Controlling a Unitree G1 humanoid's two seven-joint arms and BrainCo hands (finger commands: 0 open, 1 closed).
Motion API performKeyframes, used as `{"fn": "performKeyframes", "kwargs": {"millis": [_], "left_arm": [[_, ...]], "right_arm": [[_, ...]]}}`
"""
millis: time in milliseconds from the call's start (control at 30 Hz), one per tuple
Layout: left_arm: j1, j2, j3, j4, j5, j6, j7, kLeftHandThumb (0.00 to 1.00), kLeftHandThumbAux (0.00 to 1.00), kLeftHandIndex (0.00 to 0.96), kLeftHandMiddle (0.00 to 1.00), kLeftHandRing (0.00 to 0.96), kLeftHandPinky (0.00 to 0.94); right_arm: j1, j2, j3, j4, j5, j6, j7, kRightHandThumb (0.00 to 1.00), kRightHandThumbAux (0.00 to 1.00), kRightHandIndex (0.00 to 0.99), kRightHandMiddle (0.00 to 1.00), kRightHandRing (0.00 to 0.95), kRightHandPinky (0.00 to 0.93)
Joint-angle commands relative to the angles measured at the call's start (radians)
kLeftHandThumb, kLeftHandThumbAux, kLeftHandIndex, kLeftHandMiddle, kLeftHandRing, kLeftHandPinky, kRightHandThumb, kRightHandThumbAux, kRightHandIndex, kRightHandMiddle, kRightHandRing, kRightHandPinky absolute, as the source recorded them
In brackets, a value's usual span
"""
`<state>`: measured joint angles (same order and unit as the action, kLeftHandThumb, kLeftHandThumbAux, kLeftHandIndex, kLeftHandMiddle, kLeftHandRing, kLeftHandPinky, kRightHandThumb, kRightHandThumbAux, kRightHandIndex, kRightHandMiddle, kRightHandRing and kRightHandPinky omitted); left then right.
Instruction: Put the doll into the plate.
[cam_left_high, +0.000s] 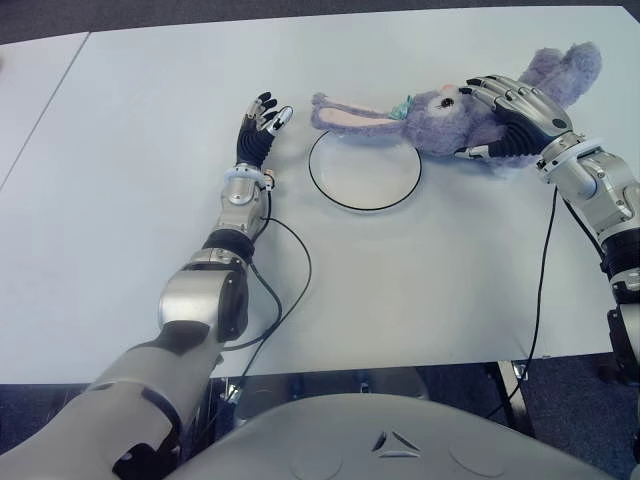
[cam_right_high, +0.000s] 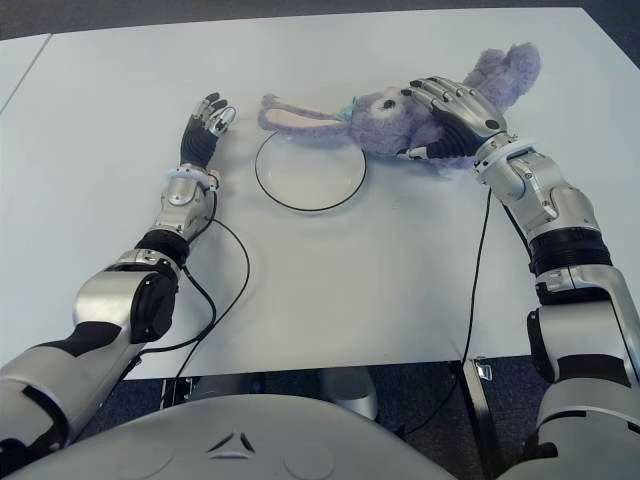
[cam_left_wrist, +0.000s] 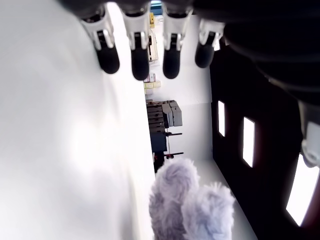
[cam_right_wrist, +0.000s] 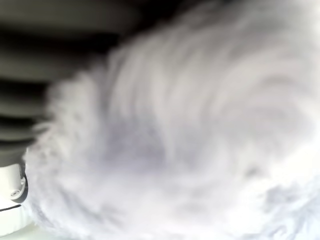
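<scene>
White table (cam_left_high: 130, 200) up top: right hand (cam_left_high: 510, 115) is wrapped around the purple doll (cam_left_high: 440, 112), right beside the plate (cam_left_high: 365, 168). Left hand (cam_left_high: 262, 125) sits left of the plate, fingers straight, holding nothing.

My right hand (cam_left_high: 505, 115) gripped the fluffy purple rabbit doll (cam_left_high: 440, 108) lying sideways, its ear over the far rim of the round white plate (cam_left_high: 364, 170) on the bench (cam_left_high: 130, 200)

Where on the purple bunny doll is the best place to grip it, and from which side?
Around the plump body and head, from above on the robot's right: the right hand is already wrapped over the doll there. The long ears, hanging over the plate rim, are thin and floppy, probably a poor hold.
</scene>
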<state>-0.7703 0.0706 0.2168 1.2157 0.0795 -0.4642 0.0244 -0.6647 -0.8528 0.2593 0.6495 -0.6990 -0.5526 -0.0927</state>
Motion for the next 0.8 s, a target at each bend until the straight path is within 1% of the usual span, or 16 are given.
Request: {"fn": "performKeyframes", "kwargs": {"millis": [33, 67, 233, 367, 567, 800], "left_arm": [[0.226, -0.043, -0.006, 0.154, 0.01, 0.183, -0.008, 0.0, 0.46, 0.129, 0.144, 0.138, 0.124], [0.226, -0.043, -0.005, 0.154, 0.01, 0.182, -0.008, 0.0, 0.459, 0.128, 0.143, 0.137, 0.122], [0.228, -0.043, -0.007, 0.154, 0.011, 0.181, -0.005, 0.0, 0.45, 0.128, 0.138, 0.132, 0.119], [0.229, -0.041, -0.006, 0.153, 0.011, 0.179, -0.004, 0.0, 0.446, 0.127, 0.136, 0.13, 0.117], [0.232, -0.041, -0.007, 0.153, 0.012, 0.173, -0.005, 0.0, 0.446, 0.125, 0.132, 0.127, 0.117], [0.234, -0.041, -0.001, 0.152, 0.005, 0.164, -0.016, 0.0, 0.443, 0.131, 0.135, 0.133, 0.122]], "right_arm": [[0.086, -0.021, -0.012, -0.01, 0.024, 0.013, 0.036, 0.183, 0.489, 0.0, 0.0, 0.0, 0.0], [0.089, -0.022, -0.014, -0.011, 0.024, 0.013, 0.036, 0.186, 0.492, 0.0, 0.0, 0.0, 0.0], [0.16, -0.037, -0.028, -0.024, 0.029, 0.003, 0.015, 0.218, 0.507, 0.0, 0.0, 0.0, 0.0], [0.201, -0.03, -0.027, -0.015, 0.023, 0.007, -0.007, 0.228, 0.514, 0.0, 0.0, 0.0, 0.0], [0.207, -0.014, -0.014, 0.027, 0.01, 0.01, -0.028, 0.226, 0.528, 0.0, 0.0, 0.0, 0.0], [0.188, -0.004, 0.0, 0.065, 0.01, 0.012, -0.018, 0.19, 0.55, 0.0, 0.0, 0.0, 0.0]]}}
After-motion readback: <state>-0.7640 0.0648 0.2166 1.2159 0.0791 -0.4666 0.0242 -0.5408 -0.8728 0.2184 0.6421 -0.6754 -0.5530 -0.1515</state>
